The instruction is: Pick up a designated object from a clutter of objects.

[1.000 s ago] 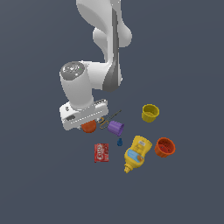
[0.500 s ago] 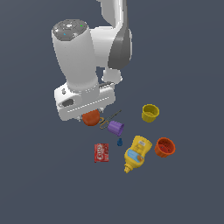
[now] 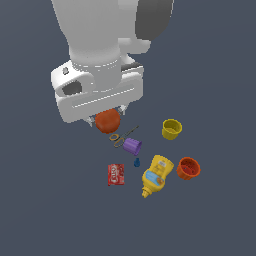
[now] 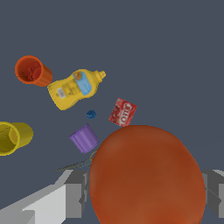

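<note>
My gripper [image 3: 106,120] is shut on the orange-red ball [image 3: 108,121] and holds it well above the floor. In the wrist view the ball [image 4: 146,175] fills the space between the two grey fingers [image 4: 74,192]. The rest of the clutter lies below: scissors [image 3: 122,136], a purple cup [image 3: 132,146], a tiny blue piece [image 3: 136,162], a red packet [image 3: 116,174], a yellow mustard bottle [image 3: 156,175], an orange-red ribbed cup [image 3: 188,168] and a yellow cup [image 3: 171,129].
The clutter also shows in the wrist view: purple cup [image 4: 84,138], red packet [image 4: 123,112], mustard bottle [image 4: 74,89], orange-red cup [image 4: 31,70], yellow cup [image 4: 12,137]. All lie on a dark grey floor [image 3: 215,75].
The arm has risen toward the exterior camera with the orange-red ball held in the gripper. The other items have not moved.
</note>
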### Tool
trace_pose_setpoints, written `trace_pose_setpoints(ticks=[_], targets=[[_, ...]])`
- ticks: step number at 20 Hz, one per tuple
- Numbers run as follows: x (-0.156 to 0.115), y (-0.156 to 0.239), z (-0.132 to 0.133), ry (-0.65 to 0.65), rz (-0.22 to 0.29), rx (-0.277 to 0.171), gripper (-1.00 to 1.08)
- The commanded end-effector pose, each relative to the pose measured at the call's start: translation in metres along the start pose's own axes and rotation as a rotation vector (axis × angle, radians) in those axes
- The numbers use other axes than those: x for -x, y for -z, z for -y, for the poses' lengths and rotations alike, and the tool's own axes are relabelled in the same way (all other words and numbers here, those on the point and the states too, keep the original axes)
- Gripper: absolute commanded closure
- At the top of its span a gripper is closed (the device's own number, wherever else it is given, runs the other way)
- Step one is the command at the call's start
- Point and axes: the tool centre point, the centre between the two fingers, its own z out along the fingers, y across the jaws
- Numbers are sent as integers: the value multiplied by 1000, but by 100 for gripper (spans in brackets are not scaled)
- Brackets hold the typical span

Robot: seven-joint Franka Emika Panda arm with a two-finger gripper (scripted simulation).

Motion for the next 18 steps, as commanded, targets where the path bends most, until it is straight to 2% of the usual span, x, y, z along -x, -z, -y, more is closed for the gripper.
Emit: trace_pose_setpoints(ticks=[1, 9, 18], targets=[[-7, 21, 2, 0, -1, 0, 108], [-23, 60, 6, 0, -1, 0, 108], [-28, 73, 7, 0, -1, 0, 108]])
